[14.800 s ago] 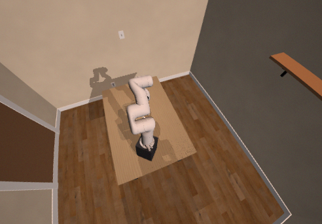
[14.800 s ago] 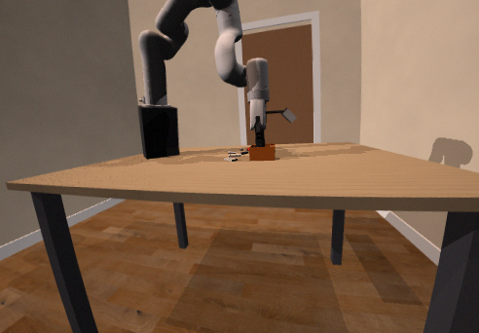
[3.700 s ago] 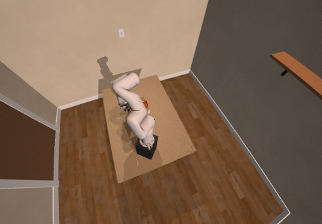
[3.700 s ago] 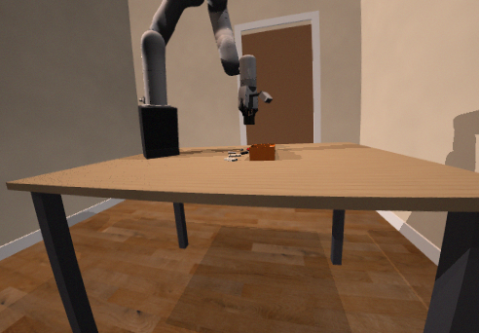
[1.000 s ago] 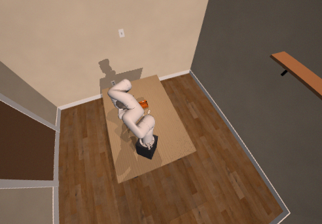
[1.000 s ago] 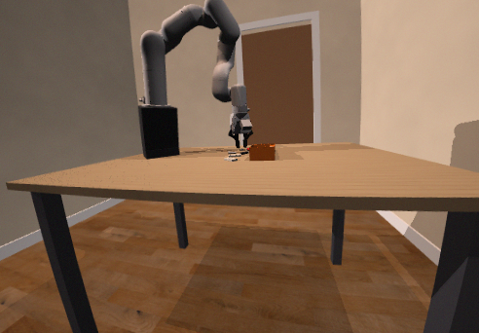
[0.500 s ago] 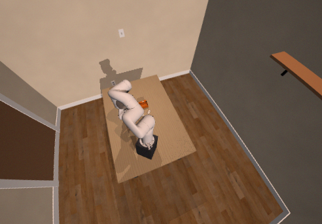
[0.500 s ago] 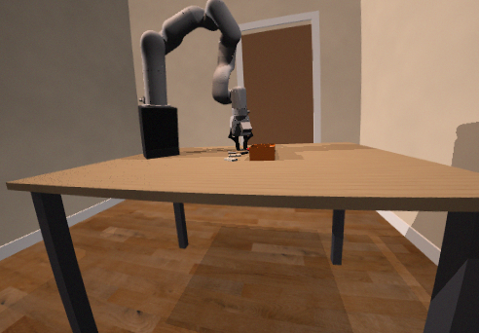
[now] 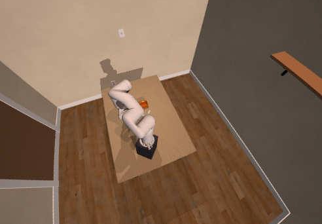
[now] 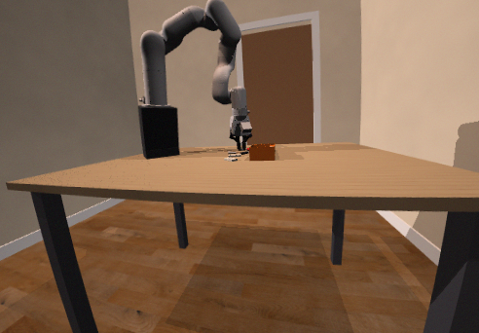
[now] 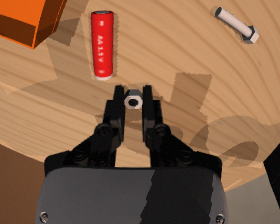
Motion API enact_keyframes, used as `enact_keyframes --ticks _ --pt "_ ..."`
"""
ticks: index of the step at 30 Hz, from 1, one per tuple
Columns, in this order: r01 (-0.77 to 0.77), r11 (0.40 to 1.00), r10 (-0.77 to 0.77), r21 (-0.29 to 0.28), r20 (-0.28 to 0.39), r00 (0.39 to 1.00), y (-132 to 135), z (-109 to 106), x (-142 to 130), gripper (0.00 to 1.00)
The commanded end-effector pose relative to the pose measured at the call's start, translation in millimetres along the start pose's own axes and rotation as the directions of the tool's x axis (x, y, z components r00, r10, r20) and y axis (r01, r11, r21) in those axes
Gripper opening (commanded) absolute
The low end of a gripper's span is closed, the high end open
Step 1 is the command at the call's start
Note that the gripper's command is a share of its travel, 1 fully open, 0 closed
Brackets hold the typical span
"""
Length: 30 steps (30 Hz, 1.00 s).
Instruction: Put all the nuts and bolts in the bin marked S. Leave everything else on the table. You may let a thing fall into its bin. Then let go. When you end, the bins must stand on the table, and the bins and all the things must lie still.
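In the wrist view my gripper is low over the wooden table and shut on a small grey nut that sits between the fingertips. A red cylinder lies on the table just ahead of the fingers. A white bolt lies at the upper right. In the exterior view the gripper stands just left of the orange bin.
The black arm base stands on the table left of the gripper. Small parts lie on the table beside the bin. The table edge shows at the bottom of the wrist view.
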<state>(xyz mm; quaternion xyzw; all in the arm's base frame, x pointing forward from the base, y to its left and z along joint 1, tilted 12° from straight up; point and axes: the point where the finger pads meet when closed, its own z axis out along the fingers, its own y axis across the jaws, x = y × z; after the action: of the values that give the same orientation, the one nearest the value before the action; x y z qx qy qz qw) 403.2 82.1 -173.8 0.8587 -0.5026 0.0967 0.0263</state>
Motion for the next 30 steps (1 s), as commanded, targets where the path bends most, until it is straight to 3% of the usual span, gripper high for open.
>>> enact_keyframes --ticks 1,20,30 --pt "0.000 1.000 0.000 0.003 0.000 1.000 -1 -1 0 0.00" --pt "0.000 1.000 0.000 0.003 0.000 1.000 -1 -1 0 0.00" --pt "0.000 1.000 0.000 0.003 0.000 1.000 -1 -27 0 0.00"
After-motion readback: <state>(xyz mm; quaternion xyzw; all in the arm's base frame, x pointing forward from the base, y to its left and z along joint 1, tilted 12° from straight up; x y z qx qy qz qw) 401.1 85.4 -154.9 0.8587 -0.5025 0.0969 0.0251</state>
